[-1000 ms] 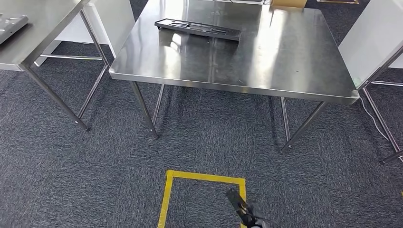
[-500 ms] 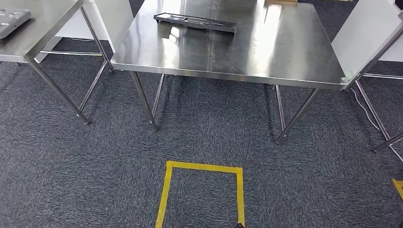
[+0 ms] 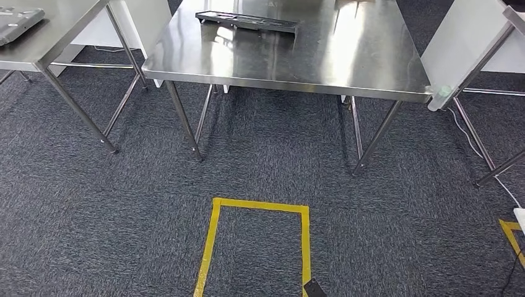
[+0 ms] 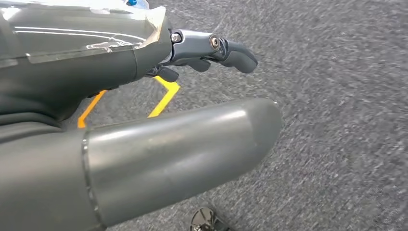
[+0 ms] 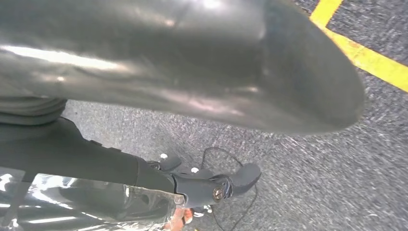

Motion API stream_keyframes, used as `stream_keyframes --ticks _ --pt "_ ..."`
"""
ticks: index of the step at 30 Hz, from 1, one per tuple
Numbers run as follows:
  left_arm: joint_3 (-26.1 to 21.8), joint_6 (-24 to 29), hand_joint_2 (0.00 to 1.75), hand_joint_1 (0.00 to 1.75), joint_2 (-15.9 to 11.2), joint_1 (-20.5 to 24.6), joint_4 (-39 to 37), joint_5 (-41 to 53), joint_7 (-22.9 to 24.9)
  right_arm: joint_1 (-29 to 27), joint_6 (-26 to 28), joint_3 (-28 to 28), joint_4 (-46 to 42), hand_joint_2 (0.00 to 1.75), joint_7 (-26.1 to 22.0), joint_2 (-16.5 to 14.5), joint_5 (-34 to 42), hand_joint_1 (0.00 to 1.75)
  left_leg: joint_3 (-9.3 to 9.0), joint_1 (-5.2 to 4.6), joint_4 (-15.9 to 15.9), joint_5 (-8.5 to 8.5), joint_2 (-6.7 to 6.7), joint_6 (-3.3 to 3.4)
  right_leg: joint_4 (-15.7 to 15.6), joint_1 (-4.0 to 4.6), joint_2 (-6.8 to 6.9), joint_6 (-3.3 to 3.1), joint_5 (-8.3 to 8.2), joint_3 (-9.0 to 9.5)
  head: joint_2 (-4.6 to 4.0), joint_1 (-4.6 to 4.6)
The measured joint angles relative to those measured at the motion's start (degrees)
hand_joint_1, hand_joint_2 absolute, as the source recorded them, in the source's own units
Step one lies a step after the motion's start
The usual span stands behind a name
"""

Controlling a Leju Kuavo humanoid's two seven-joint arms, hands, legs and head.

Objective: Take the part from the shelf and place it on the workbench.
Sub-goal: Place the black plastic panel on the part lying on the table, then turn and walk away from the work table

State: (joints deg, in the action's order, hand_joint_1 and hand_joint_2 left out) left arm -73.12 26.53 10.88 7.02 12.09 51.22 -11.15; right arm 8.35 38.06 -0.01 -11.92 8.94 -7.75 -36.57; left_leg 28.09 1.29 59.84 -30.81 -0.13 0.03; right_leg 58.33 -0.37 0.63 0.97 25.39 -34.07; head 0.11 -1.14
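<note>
Nearest, both hands hang over the grey carpet (image 3: 93, 204): the left hand (image 4: 144, 120) has its thumb and dark fingers apart and empty, and the right hand (image 5: 192, 144) likewise holds nothing, fingers extended and spread. Ahead on the floor lies a yellow tape rectangle (image 3: 213, 235). Beyond it stands the stainless steel workbench (image 3: 347, 68) with a long black part (image 3: 246, 21) lying flat near its far left side, while a second steel table (image 3: 56, 37) to the left carries a grey tray-like object (image 3: 17, 17) at its edge.
</note>
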Motion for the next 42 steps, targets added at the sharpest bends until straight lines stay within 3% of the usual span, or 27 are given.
stream_keyframes --ticks 2,4,6,8,9,10,11,13,14,15,17,19,20,23,24,25,26,27,29,31,33,35,37,39,40,41,42 --pt "0.2 0.0 0.00 0.00 0.0 0.0 0.0 0.1 0.0 0.1 0.1 0.0 0.0 0.00 0.0 -0.1 0.0 0.00 -0.54 -0.50 -2.1 -0.38 -0.05 0.49 -0.1 -0.03 0.11 0.86 -1.05 -0.51 0.00 -0.04" --pt "0.4 0.0 0.00 0.00 0.1 0.0 0.0 0.3 0.0 0.1 0.1 -0.1 0.2 0.00 0.0 -0.1 0.3 0.00 0.58 -0.58 -2.6 0.92 0.27 1.50 0.5 -0.16 0.05 1.36 -0.67 -1.17 0.00 0.02" --pt "0.6 0.0 0.00 0.00 0.2 0.0 0.0 0.6 0.0 0.0 0.2 -0.4 0.3 0.00 0.2 -0.1 0.5 0.00 2.18 -0.45 -3.2 2.70 0.60 2.46 4.0 -0.27 -0.20 0.96 3.38 -2.57 0.00 -0.19" --pt "0.8 0.0 0.00 0.00 0.3 0.0 0.0 0.9 0.0 -0.2 -0.1 -0.4 0.5 0.00 1.4 -0.1 0.0 0.00 4.09 -0.53 -3.2 4.38 0.72 2.74 10.8 -0.48 -0.37 0.78 8.37 -4.22 0.00 -0.41" --pt "0.8 -0.1 0.00 0.00 0.3 0.0 0.0 1.1 -0.1 -0.2 -0.5 -0.4 0.6 0.00 2.2 -0.1 -0.2 0.00 5.13 -0.54 -3.1 5.26 0.81 2.67 13.9 -0.61 -0.38 1.23 9.47 -4.41 0.00 -0.41" --pt "0.9 -0.1 0.00 0.00 0.3 0.0 0.0 1.2 -0.1 -0.3 -1.2 -0.5 0.7 0.00 2.8 -0.1 -0.2 0.00 6.15 -0.53 -3.1 6.11 0.90 2.53 15.5 -0.76 -0.39 1.99 9.23 -3.86 0.00 -0.40" --pt "1.0 0.0 0.00 0.00 0.3 0.0 0.0 1.4 -0.1 -0.5 -2.0 -0.6 0.8 0.00 2.9 -0.1 0.0 0.00 7.16 -0.48 -3.0 6.96 0.95 2.35 15.1 -0.92 -0.39 2.90 8.00 -2.36 0.00 -0.41" --pt "1.1 0.0 0.00 0.00 0.4 0.0 0.0 1.6 -0.1 -0.7 -3.1 -0.9 0.8 0.00 2.3 0.0 0.6 0.00 9.17 -0.41 -2.7 8.58 0.96 1.75 8.7 -1.30 -0.40 4.10 5.86 3.56 0.00 -0.42" --pt "1.2 0.1 0.00 0.00 0.4 0.0 0.0 1.6 -0.1 -0.8 -3.4 -1.1 0.8 0.00 1.7 0.1 0.8 0.00 9.94 -0.46 -2.5 9.25 0.95 1.40 3.7 -1.25 -0.46 4.06 6.10 7.22 0.00 -0.47" --pt "1.2 0.2 0.00 0.00 0.4 0.0 0.0 1.7 0.0 -0.7 -3.6 -1.3 0.8 0.00 1.2 0.1 1.0 0.00 10.36 -0.55 -2.4 9.97 0.95 1.03 -0.2 -1.09 -0.60 3.59 6.78 9.77 0.00 -0.39" --pt "1.4 0.3 0.00 0.00 0.5 0.0 0.0 2.0 0.0 -0.8 -3.6 -1.8 0.8 0.00 0.2 0.1 1.6 0.00 10.61 -0.64 -2.7 11.41 0.96 0.36 -3.8 -0.56 -0.80 2.30 7.73 11.40 0.00 -0.19" --pt "1.7 0.3 0.00 0.00 0.5 -0.2 0.0 2.7 0.0 -1.0 -3.5 -2.5 0.8 0.00 -0.8 0.1 2.5 0.00 10.92 -0.32 -2.7 11.50 0.88 -0.26 -3.5 -0.88 -0.61 0.92 6.66 10.15 0.00 0.03" --pt "1.9 0.2 0.00 0.00 0.4 -0.3 0.0 3.0 0.0 -1.2 -3.5 -2.9 0.9 0.00 -1.2 0.1 2.9 0.00 11.34 -0.16 -1.7 9.63 0.79 -0.51 -3.5 -1.07 -0.44 0.15 5.92 9.47 0.00 0.09" --pt "2.6 -0.5 0.00 0.00 0.2 -0.4 0.0 4.2 0.1 -1.6 -3.2 -4.1 0.9 0.00 -2.4 0.3 3.8 0.00 13.25 0.02 8.0 -0.28 0.50 -1.04 -3.4 -1.04 -0.08 -1.19 3.39 6.78 0.00 0.25" --pt "2.8 -0.8 0.00 0.00 0.0 -0.4 0.0 4.4 0.1 -1.7 -3.1 -4.5 0.9 0.00 -2.7 0.4 4.1 0.00 13.55 0.04 11.8 -1.87 0.44 -1.20 -3.3 -0.93 -0.02 -1.20 2.58 5.83 0.00 0.28" --pt "3.0 -1.0 0.00 0.00 -0.1 -0.4 0.0 4.7 0.1 -1.7 -2.9 -4.9 0.9 0.00 -2.9 0.5 4.4 0.00 13.29 0.08 14.3 -1.83 0.42 -1.33 -3.1 -0.87 0.04 -1.09 1.80 4.82 0.00 0.30" --pt "3.3 -1.1 0.00 0.00 -0.2 -0.4 0.0 4.8 0.1 -1.8 -2.8 -5.3 0.9 0.00 -3.0 0.7 4.5 0.00 12.16 0.18 14.9 -0.57 0.40 -1.39 -2.8 -0.87 0.06 -0.88 1.13 3.80 0.00 0.31" --pt "3.5 -1.2 0.00 0.00 -0.3 -0.4 0.0 5.0 0.1 -1.9 -2.7 -5.7 0.9 0.00 -3.0 0.9 4.7 0.00 9.99 0.32 13.5 0.98 0.38 -1.42 -2.4 -0.92 0.05 -0.57 0.57 2.71 0.00 0.32" --pt "3.9 -1.3 0.00 0.00 -0.5 -0.2 0.0 5.2 0.1 -2.0 -2.7 -6.3 0.9 0.00 -3.1 1.1 4.8 0.00 3.36 0.57 5.9 1.59 0.19 -1.39 -1.1 -0.91 -0.02 0.11 -0.24 0.77 0.00 0.33" --pt "4.1 -1.2 0.00 0.00 -0.6 0.0 0.1 5.4 0.0 -2.0 -2.5 -6.8 0.9 0.00 -3.4 1.4 4.9 0.00 -1.02 0.38 -0.7 -0.55 -0.08 -0.83 -0.2 -0.68 -0.03 0.87 -0.87 -0.44 0.00 0.27" --pt "4.4 -0.9 0.00 0.00 -0.7 0.0 0.1 5.7 0.1 -2.0 -2.4 -7.2 0.9 0.00 -3.7 1.5 5.0 0.00 -1.14 -0.13 -2.4 -1.13 -0.12 0.38 -0.3 -0.49 -0.02 1.85 -1.72 -1.03 0.00 0.22" --pt "4.6 -0.7 0.00 0.00 -0.7 -0.1 0.1 5.8 0.3 -2.2 -2.3 -7.5 0.9 0.00 -3.8 1.5 4.9 0.00 -0.24 -0.39 -2.7 0.04 0.18 1.79 1.0 -0.62 -0.14 2.27 -0.91 -2.01 0.00 0.20" --pt "4.8 -0.7 0.00 0.00 -0.8 -0.1 0.1 5.8 0.4 -2.4 -2.3 -7.7 0.9 0.00 -3.7 1.6 4.4 0.00 1.08 -0.46 -2.8 1.42 0.41 2.70 6.6 -0.81 -0.26 1.82 3.11 -4.26 0.00 0.10" --pt "4.9 -0.7 0.00 0.00 -0.9 -0.2 0.1 5.9 0.4 -2.5 -2.3 -7.8 0.9 0.00 -3.5 1.6 4.1 0.00 2.62 -0.60 -2.8 2.65 0.30 2.86 13.8 -0.78 -0.33 1.68 7.33 -6.27 0.00 0.06" --pt "4.9 -0.7 0.00 0.00 -0.9 -0.2 0.1 5.9 0.4 -2.5 -2.3 -7.8 0.9 0.00 -3.4 1.7 4.0 0.00 3.36 -0.67 -2.7 3.23 0.15 2.81 15.5 -0.76 -0.35 1.92 8.35 -6.07 0.00 0.06" --pt "4.9 -0.7 0.00 0.00 -0.9 -0.3 0.1 5.9 0.4 -2.5 -2.2 -7.9 0.9 0.00 -3.4 1.7 4.0 0.00 3.98 -0.71 -2.7 3.74 -0.08 2.70 14.9 -0.73 -0.38 2.29 8.47 -4.62 0.00 0.07" --pt "4.9 -0.7 0.00 0.00 -0.8 -0.3 0.1 5.9 0.4 -2.6 -2.2 -8.0 0.9 0.00 -3.4 1.8 3.9 0.00 4.50 -0.74 -2.6 4.22 -0.39 2.55 11.7 -0.73 -0.52 2.68 7.82 -1.84 0.00 0.07"
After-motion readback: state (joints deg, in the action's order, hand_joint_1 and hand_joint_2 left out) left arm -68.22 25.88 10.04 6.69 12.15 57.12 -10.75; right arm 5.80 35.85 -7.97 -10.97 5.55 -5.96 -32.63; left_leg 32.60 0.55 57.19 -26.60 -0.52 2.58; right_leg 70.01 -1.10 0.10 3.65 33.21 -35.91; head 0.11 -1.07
